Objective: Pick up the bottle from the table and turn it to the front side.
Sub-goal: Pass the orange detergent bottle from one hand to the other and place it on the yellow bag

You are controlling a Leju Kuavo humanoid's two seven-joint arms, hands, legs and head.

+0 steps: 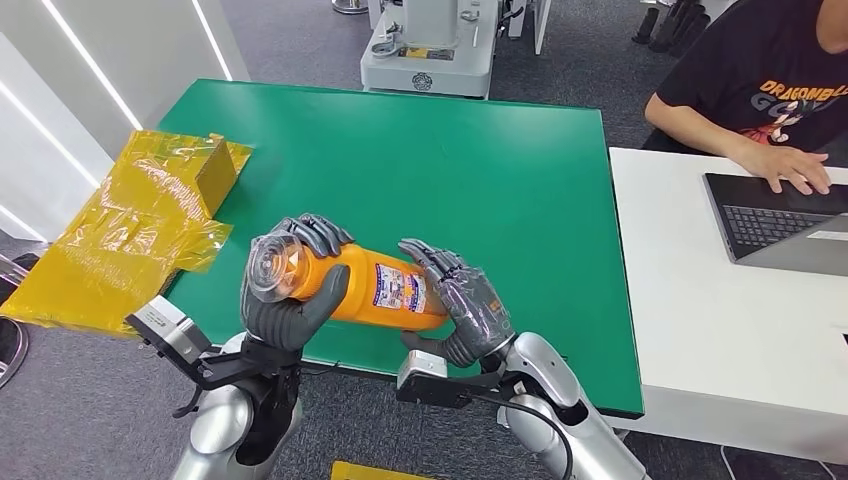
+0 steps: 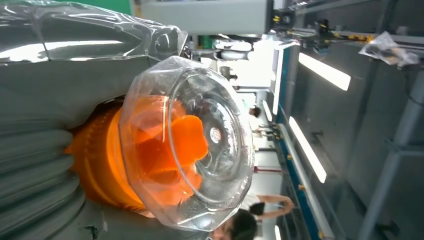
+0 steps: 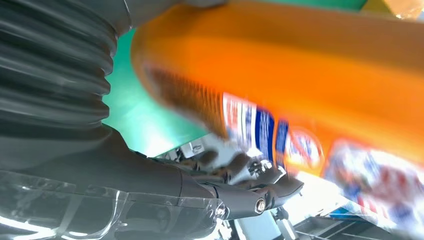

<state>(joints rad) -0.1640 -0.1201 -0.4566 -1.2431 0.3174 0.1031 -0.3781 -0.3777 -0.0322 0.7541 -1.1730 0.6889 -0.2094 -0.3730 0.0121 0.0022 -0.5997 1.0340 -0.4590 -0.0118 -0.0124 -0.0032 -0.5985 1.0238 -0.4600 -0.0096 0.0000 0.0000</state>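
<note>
An orange bottle (image 1: 375, 288) with a clear cap and a white printed label lies sideways in the air over the near edge of the green table (image 1: 450, 160). My left hand (image 1: 290, 290) wraps around its cap end. My right hand (image 1: 465, 300) cups its base end. In the left wrist view the clear cap (image 2: 200, 145) faces the camera, with the orange bottle (image 2: 95, 165) behind it in my left hand (image 2: 40, 165). The right wrist view has the blurred orange bottle (image 3: 300, 85) close over my right hand (image 3: 75, 115).
Crumpled yellow plastic wrap (image 1: 130, 230) lies on the table's left edge. A white table (image 1: 700, 330) stands to the right with a laptop (image 1: 780, 220), and a seated person (image 1: 770, 90) types on it. A grey machine (image 1: 430, 50) stands beyond the far edge.
</note>
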